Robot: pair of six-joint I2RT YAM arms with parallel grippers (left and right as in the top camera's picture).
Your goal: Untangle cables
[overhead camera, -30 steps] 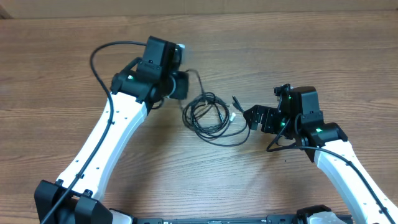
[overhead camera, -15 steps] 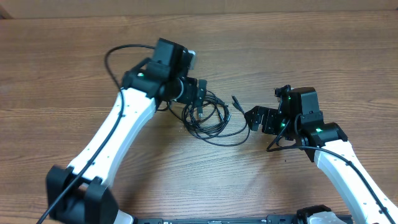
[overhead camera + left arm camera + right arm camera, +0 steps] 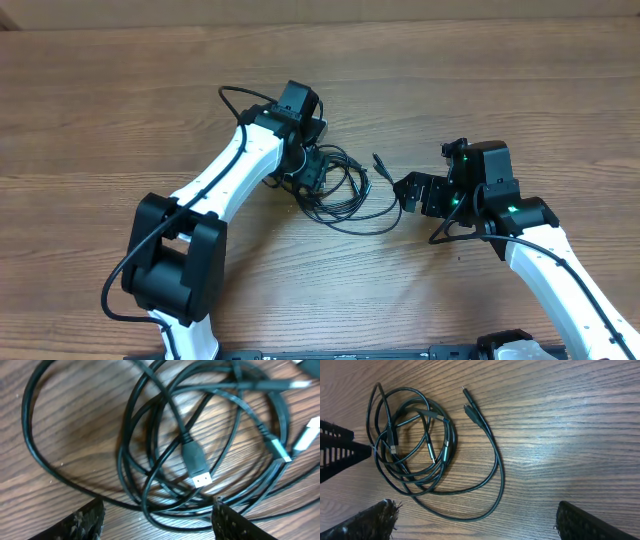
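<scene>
The cables [image 3: 345,190] are thin black cords tangled in loose loops at the table's middle. One long loop trails out to the right [image 3: 385,215]. My left gripper [image 3: 318,172] is open and low over the left side of the tangle. In the left wrist view [image 3: 157,525] the loops lie between its fingers [image 3: 85,520], and a plug [image 3: 197,467] lies just ahead. My right gripper [image 3: 403,190] is open and empty just right of the cables. In the right wrist view [image 3: 477,527] the cables [image 3: 420,445] lie ahead and to the left.
The wooden table [image 3: 500,90] carries nothing else that I can see. The left arm's own thick black wire [image 3: 235,95] arcs above its wrist. The left gripper's fingers show at the left edge of the right wrist view [image 3: 337,450].
My left arm has swung right and its open gripper has come down onto the left side of the tangle. The cables shifted slightly. The right arm has not moved.
</scene>
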